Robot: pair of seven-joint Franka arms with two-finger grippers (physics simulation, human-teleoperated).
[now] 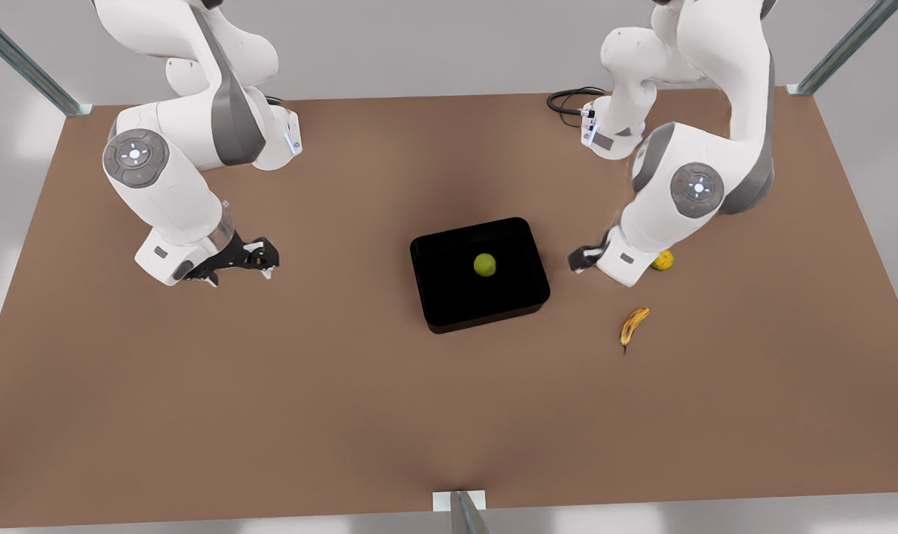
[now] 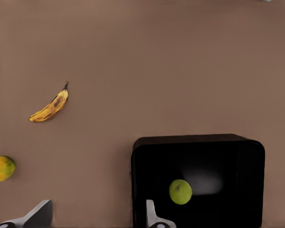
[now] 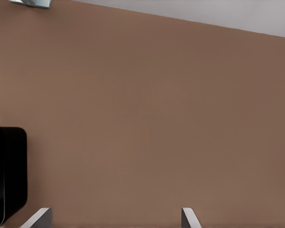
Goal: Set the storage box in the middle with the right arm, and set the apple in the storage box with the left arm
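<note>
Storage box (image 1: pixel 449 304) sits at the centre of the brown table (image 1: pixel 271 408), open top up, its long axis running roughly from 9 to 3 o'clock in the front view with a slight tilt. It contains 1 item: the green apple (image 1: pixel 484 265), resting on the box floor near the middle, clear of all 4 walls. Judged from this layout, both placements of the task appear complete.

The left gripper (image 1: pixel 576 259) is at the 3 o'clock side of the box in the front view, just beside the wall, empty. In the left wrist view its 2 fingertips (image 2: pixel 152 213) stand wide apart, one over the box edge, with the apple (image 2: pixel 180 192) inside the box (image 2: pixel 237 147). This arm is the nearer one to the apple.

The right gripper (image 1: pixel 259 258) is well apart from the box at its 9 o'clock side, empty, its fingertips (image 3: pixel 187 217) spread wide; the box corner (image 3: pixel 9 175) lies off to one side.

A spotted banana (image 1: pixel 633 325) lies at 4 o'clock of the box, and a yellow-orange fruit (image 1: pixel 663 260) sits behind the left arm. Neither is in the box.
</note>
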